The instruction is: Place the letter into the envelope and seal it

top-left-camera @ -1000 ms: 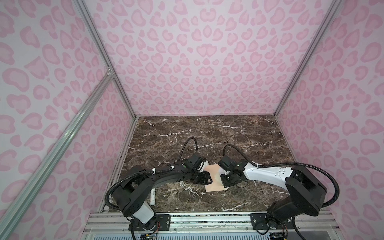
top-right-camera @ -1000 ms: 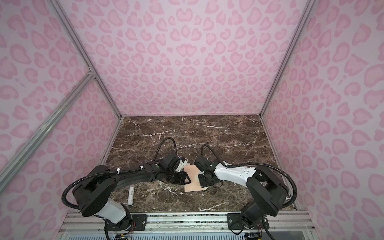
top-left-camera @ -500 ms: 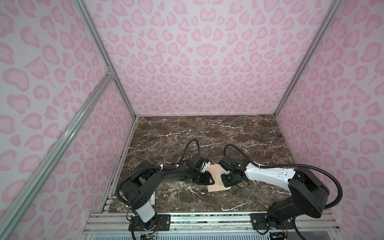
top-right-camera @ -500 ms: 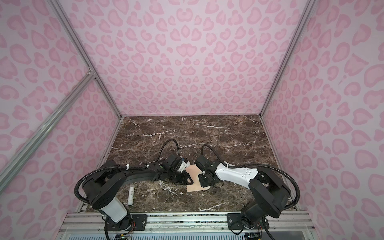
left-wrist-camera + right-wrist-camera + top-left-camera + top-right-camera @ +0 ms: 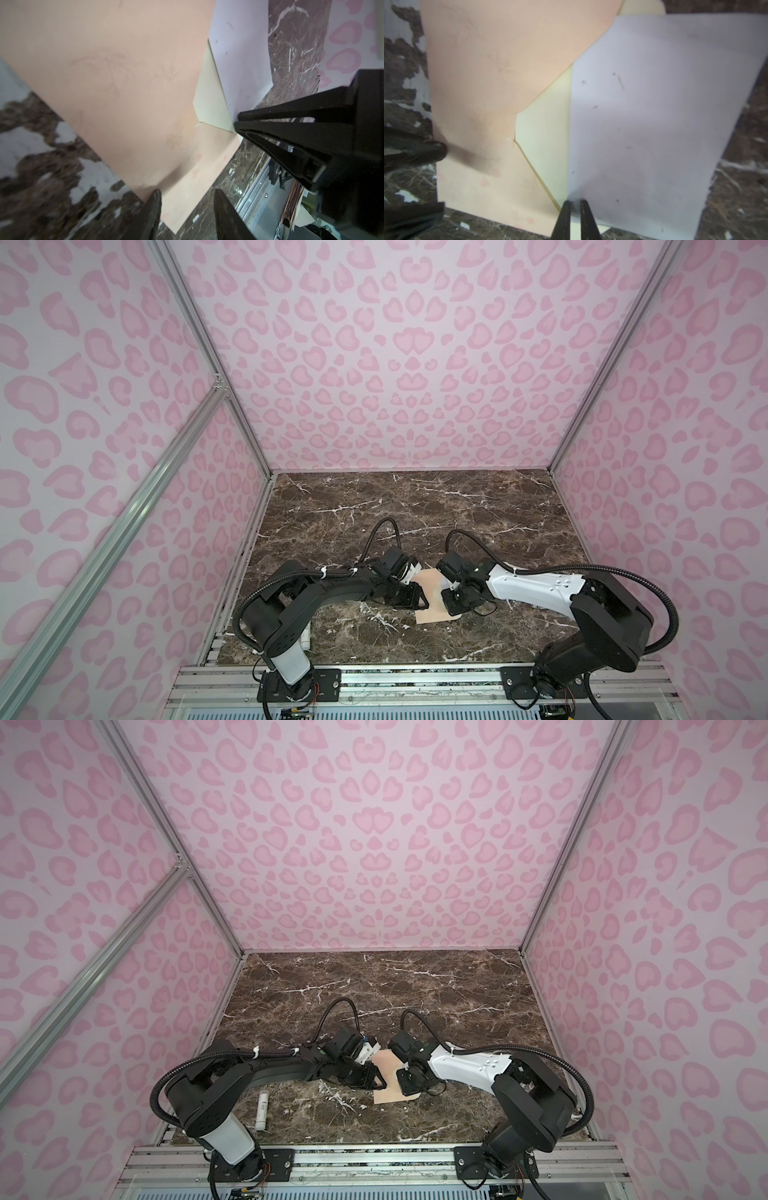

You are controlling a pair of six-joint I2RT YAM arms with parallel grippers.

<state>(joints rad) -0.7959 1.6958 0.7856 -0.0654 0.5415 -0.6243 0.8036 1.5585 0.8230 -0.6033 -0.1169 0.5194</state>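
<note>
Right wrist: right gripper [image 5: 575, 201] pinches the letter [image 5: 664, 114] edge at envelope [image 5: 483, 62] mouth; left gripper [image 5: 443, 177] half-open astride its corner.

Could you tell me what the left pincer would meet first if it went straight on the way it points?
The envelope: its peach paper lies right ahead of the left pincer, apparently between the open jaws, though depth is unclear.

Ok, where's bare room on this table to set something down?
The back half of the table, from the rear wall to the cables, is bare. So is the front strip on the near side of the envelope. Crowded: the middle, where the left arm and right arm meet over the envelope, and the front left corner with the white tube.
</note>
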